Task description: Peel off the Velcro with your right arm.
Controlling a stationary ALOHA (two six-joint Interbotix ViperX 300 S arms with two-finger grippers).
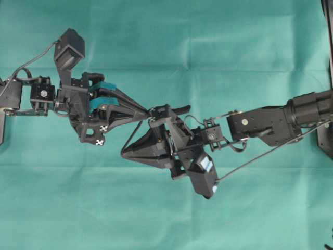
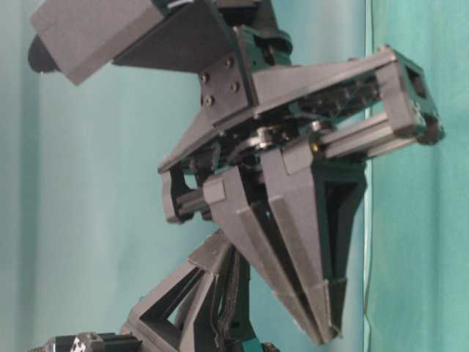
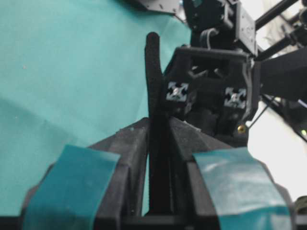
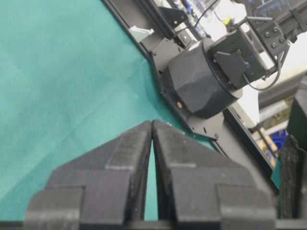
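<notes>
Left gripper (image 3: 158,124) clamped on the Velcro (image 3: 153,72), strip rising toward top centre. Right gripper (image 4: 152,125) pressed shut on nothing, low at centre, beside Velcro.

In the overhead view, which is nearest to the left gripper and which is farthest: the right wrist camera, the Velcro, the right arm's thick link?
1. The Velcro, clamped in the left gripper itself.
2. The right wrist camera, to the lower right.
3. The right arm's thick link, near the right edge.
</notes>
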